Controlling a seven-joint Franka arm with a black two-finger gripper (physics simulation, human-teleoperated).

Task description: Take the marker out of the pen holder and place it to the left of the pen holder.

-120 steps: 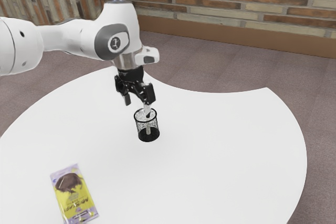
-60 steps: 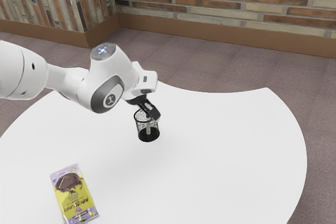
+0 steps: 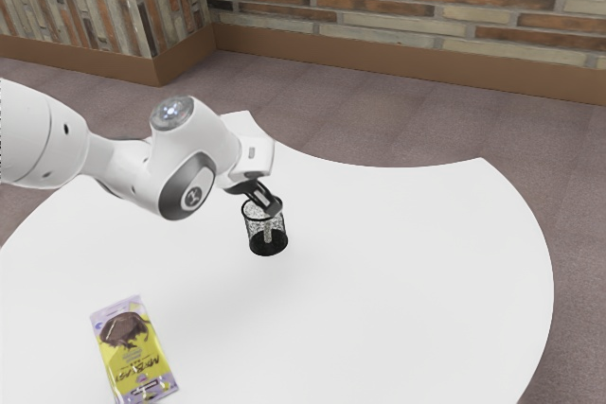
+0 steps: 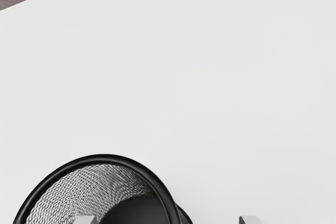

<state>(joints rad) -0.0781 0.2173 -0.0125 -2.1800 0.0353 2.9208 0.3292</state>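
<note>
While upright, marker (image 3: pixel 268 233) inside pen holder (image 4: pixel 105 158).

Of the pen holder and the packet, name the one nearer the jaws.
The black mesh pen holder, marker inside: its rim is right by the jaws. The yellow-and-lilac packet lies well away.

Yellow-purple packet (image 3: pixel 133 352), white table (image 3: pixel 398 281), brick wall (image 3: pixel 407 7)
</note>
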